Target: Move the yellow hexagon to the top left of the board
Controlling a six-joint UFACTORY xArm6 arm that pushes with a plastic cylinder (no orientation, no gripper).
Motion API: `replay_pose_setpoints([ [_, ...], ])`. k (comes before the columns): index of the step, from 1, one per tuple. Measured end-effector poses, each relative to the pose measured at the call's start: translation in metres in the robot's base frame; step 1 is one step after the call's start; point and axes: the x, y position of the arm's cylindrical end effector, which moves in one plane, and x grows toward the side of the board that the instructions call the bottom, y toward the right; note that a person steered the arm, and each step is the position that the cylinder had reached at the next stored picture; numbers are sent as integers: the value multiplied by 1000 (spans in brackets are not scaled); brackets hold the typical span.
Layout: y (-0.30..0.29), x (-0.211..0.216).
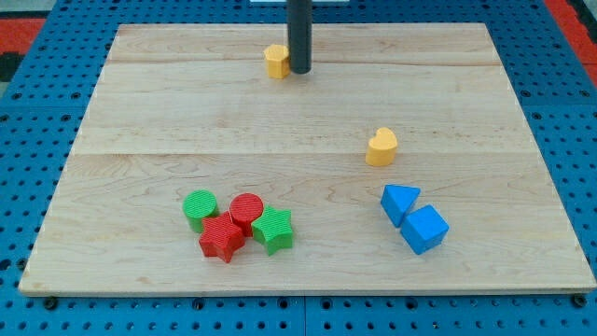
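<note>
The yellow hexagon (275, 61) lies near the top of the wooden board (149, 103), a little left of its middle. My tip (298, 70) is down on the board right against the hexagon's right side. The dark rod rises straight up out of the view's top and hides a sliver of the hexagon's right edge.
A yellow heart (381, 147) lies right of centre. A blue triangle (398, 202) and a blue cube (424, 229) touch at the lower right. At the lower left cluster a green cylinder (199, 206), a red cylinder (246, 210), a red star (222, 237) and a green star (273, 231).
</note>
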Motion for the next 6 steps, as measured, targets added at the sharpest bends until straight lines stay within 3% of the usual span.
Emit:
replay_pose_setpoints([
  [1, -80, -1],
  [3, -40, 50],
  [5, -209, 28],
  [6, -240, -12],
])
